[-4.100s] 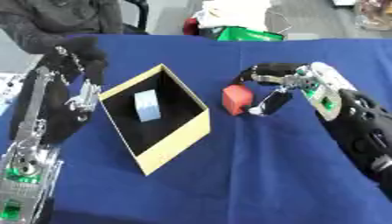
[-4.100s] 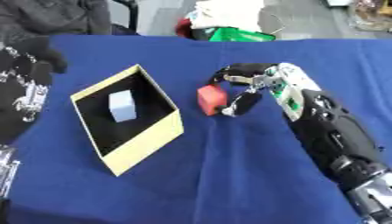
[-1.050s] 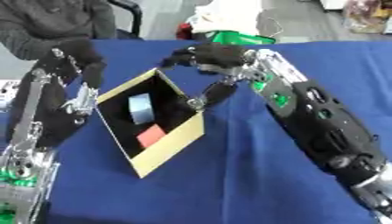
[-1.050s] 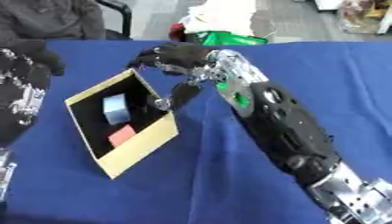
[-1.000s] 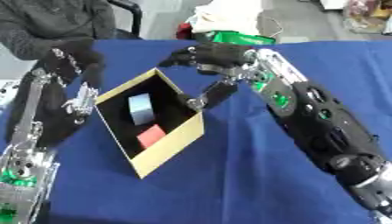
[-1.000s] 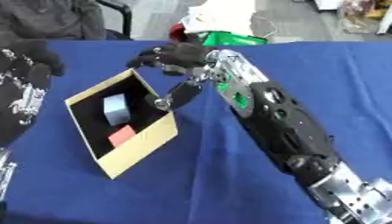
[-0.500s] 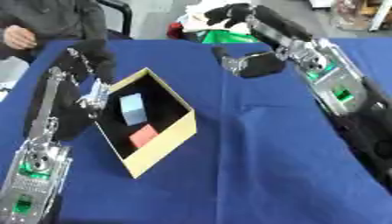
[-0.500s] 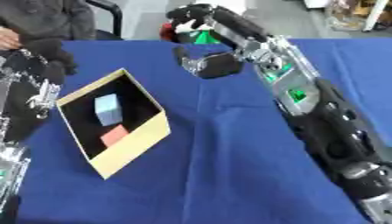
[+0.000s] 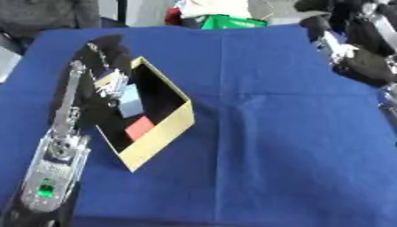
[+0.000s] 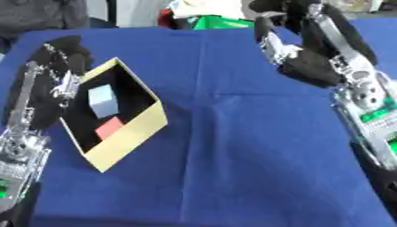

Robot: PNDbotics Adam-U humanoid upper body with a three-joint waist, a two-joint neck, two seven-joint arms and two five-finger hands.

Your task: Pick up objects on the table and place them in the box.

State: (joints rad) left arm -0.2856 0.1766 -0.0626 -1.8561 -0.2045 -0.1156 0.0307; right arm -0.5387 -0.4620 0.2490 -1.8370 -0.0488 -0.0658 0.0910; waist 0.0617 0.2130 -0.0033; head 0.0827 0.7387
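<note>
Before you lies a table [image 9: 263,133] covered in a dark blue cloth. On its left side sits an open square cardboard box [image 9: 159,133] with tan walls and a dark inside, turned so that one corner points toward you. Two objects lie inside the box: a pale blue cube [image 10: 102,100] toward the far side, and a red cube [image 10: 109,127] just nearer to you, beside it.

Your left hand [image 9: 105,51] rests at the far left corner of the box, black and blurred against the box's rim; whether its fingers are released or clenched cannot be told. The blue cube lies just to the right of that hand, inside the box, and not between its fingers.

Your right hand [image 10: 283,13] is raised at the far right of the scene, well apart from the box and both objects. It holds nothing that can be seen, and whether its fingers are curled or straight cannot be told either.

Beyond the far edge of the table is a pile of green and white things [image 9: 225,17].
</note>
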